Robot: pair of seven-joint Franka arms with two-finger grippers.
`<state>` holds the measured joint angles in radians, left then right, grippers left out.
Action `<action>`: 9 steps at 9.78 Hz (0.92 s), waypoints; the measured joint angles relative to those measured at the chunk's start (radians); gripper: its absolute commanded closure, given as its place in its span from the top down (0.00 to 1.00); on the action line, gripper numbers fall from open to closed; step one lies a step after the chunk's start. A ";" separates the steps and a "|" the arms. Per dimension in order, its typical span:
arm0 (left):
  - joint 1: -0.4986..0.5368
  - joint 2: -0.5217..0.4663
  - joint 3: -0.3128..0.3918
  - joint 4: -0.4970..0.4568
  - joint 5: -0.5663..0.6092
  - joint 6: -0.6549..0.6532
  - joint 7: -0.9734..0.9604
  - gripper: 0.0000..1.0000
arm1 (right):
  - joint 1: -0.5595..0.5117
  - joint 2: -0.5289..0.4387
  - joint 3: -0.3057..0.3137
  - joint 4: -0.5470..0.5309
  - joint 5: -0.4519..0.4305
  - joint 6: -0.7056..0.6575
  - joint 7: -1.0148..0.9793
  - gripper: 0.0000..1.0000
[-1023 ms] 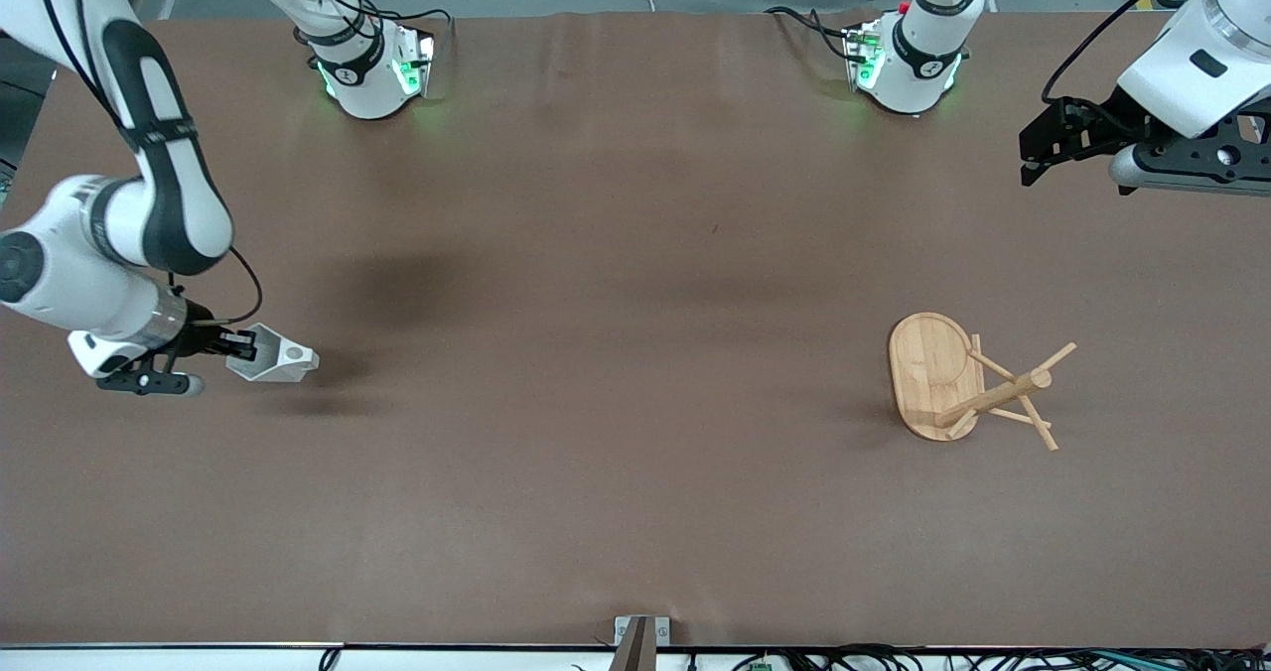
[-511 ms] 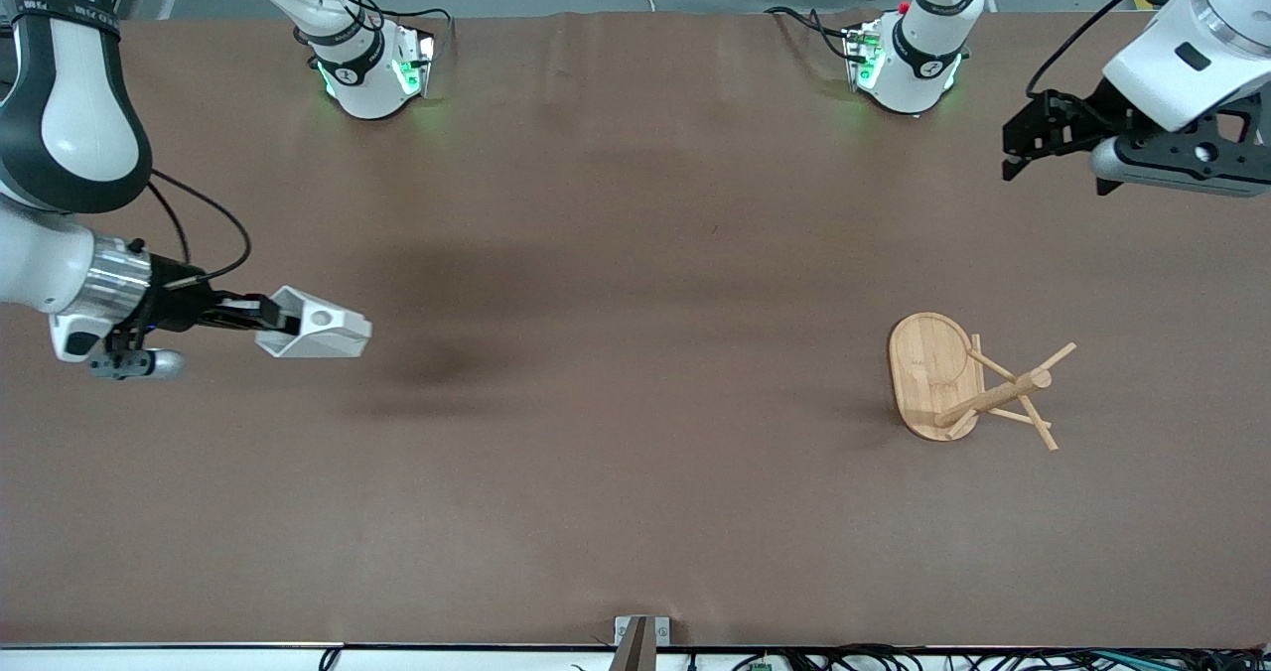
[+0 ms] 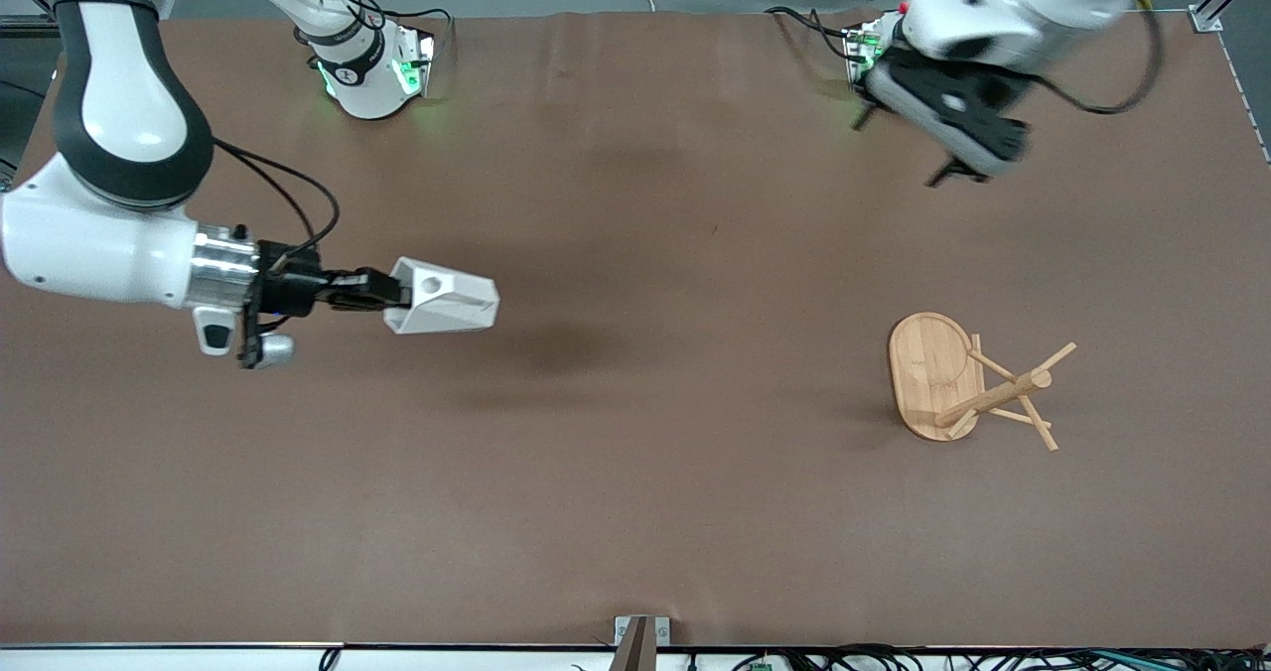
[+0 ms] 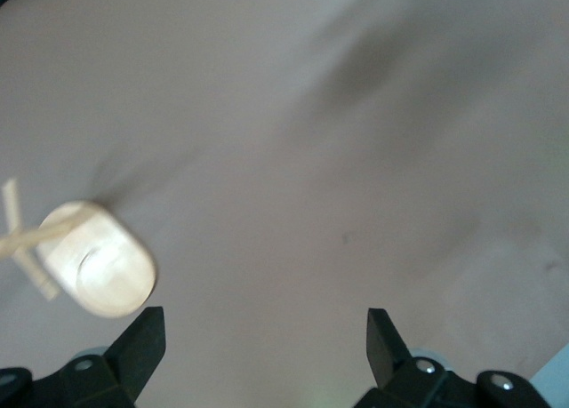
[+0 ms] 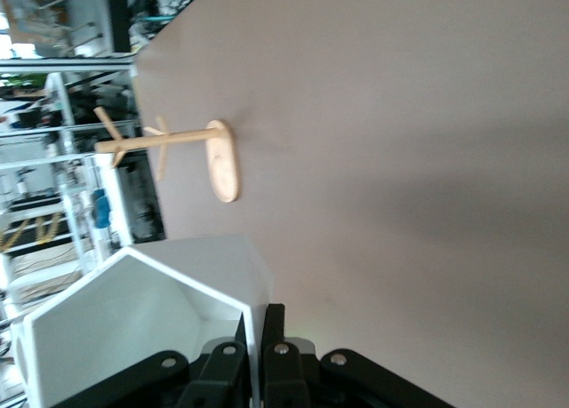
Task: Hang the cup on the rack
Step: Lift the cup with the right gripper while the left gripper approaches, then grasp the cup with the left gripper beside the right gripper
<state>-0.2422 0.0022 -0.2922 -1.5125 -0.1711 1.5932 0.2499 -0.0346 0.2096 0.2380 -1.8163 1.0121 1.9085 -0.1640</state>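
Note:
The white faceted cup (image 3: 444,302) hangs in the air over the table, toward the right arm's end, its handle tab with the round hole facing up. My right gripper (image 3: 390,301) is shut on the cup's rim wall; the right wrist view shows its fingers (image 5: 276,324) pinching the wall of the cup (image 5: 133,328). The bamboo rack (image 3: 968,383) stands upright on its oval base (image 3: 928,363) toward the left arm's end. It also shows in the right wrist view (image 5: 191,140) and the left wrist view (image 4: 102,266). My left gripper (image 3: 896,153) is open and empty, in the air near its arm's base.
The brown table (image 3: 645,472) carries only the rack. The cup's shadow (image 3: 566,348) lies on the cloth under it. A small metal bracket (image 3: 640,631) sits at the table's edge nearest the front camera.
My right gripper has lifted the cup and carried it toward the table's middle. My left arm has swung in from the table's end toward its own base.

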 measured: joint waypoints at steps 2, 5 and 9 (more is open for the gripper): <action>-0.085 0.042 -0.039 0.000 -0.007 0.096 0.026 1.00 | 0.004 0.002 0.051 -0.044 0.139 0.012 -0.118 0.00; -0.108 0.134 -0.128 0.002 -0.010 0.275 0.170 1.00 | 0.004 0.009 0.092 -0.143 0.365 0.011 -0.378 0.00; -0.175 0.266 -0.173 0.104 0.041 0.358 0.201 1.00 | 0.006 0.016 0.173 -0.202 0.492 0.011 -0.493 0.00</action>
<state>-0.4175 0.2684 -0.4652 -1.4083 -0.1302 1.9510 0.4504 -0.0282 0.2257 0.4106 -2.0186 1.5036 1.9195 -0.6569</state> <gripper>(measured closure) 0.000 0.952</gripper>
